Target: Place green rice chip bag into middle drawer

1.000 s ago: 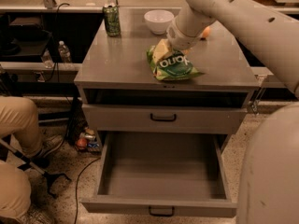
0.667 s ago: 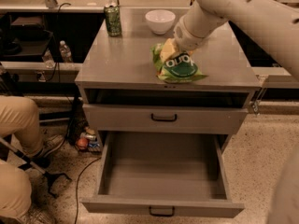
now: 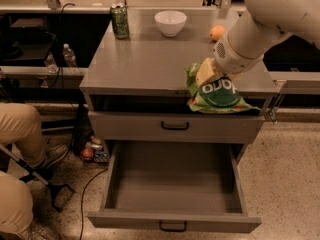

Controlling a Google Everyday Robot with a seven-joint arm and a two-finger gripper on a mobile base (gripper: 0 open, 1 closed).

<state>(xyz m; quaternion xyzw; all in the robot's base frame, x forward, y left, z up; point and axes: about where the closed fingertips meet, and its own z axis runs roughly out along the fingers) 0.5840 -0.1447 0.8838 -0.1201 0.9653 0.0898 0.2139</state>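
Green bag (image 3: 220,95) has been lifted and carried forward since a second ago. It now hangs at the right front edge of the tabletop, not yet over the open drawer (image 3: 172,186), with the gripper (image 3: 206,74) clenched on its upper end. By my judgement, only moving over the drawer, lowering and release remain.

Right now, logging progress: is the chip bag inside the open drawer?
No, the gripper holds the bag at the tabletop's front edge.

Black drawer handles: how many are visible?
2. One on the closed grey drawer front; one on the open grey metal drawer below it. The pincer holds the crinkly light-green snack bag at the front edge of the grey cabinet top. Others may be hidden below.
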